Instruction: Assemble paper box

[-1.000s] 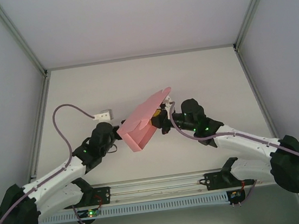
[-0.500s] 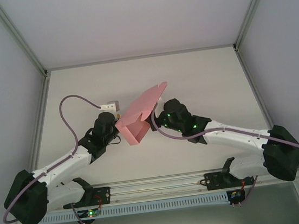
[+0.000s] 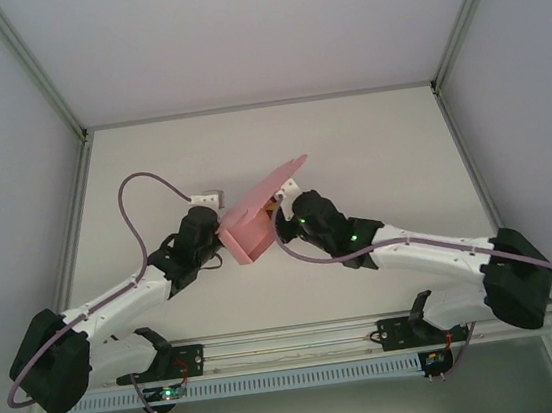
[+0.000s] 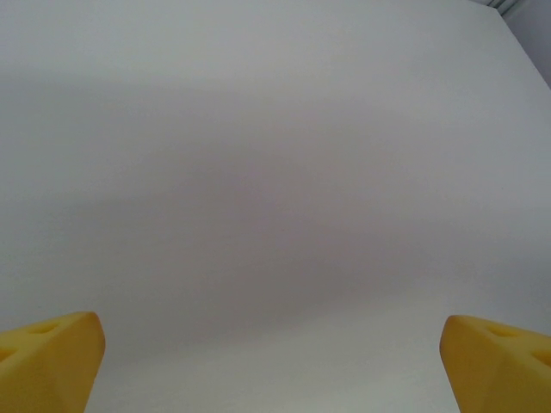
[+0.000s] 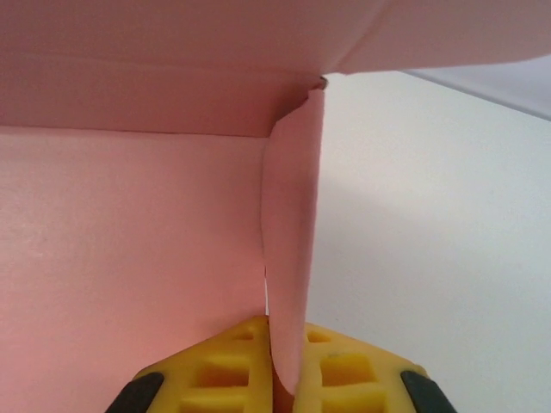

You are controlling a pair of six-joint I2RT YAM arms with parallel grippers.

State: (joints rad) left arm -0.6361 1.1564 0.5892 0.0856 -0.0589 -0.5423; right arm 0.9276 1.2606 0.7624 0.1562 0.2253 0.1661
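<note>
The white worktop (image 3: pixel 370 155) lies between pale walls, with a metal rail (image 3: pixel 293 340) along its 6 o'clock edge. The left arm (image 3: pixel 117 307) reaches in from 7 o'clock and the right arm (image 3: pixel 433 253) from 5 o'clock, and they meet just left of the middle with green lights lit on their joints. Between them is the paper box (image 3: pixel 253 224), half folded from pink card, with a long flap stretching toward 1 o'clock; whether its lower corner touches the worktop cannot be told. The right end effector (image 3: pixel 278 209) is at the box's 3 o'clock side; in its wrist view the yellow fingers (image 5: pixel 232 370) are pressed together, pinching an upright pink side flap (image 5: pixel 291 224) beside a broad pink panel. The left end effector (image 4: pixel 275 361) is spread wide, with plain white surface between its tips, and sits at the box's 9 o'clock side. A mauve cable (image 3: pixel 134 199) loops from the left arm to a small white plug (image 3: pixel 206 195) at the box's 10 o'clock.
</note>
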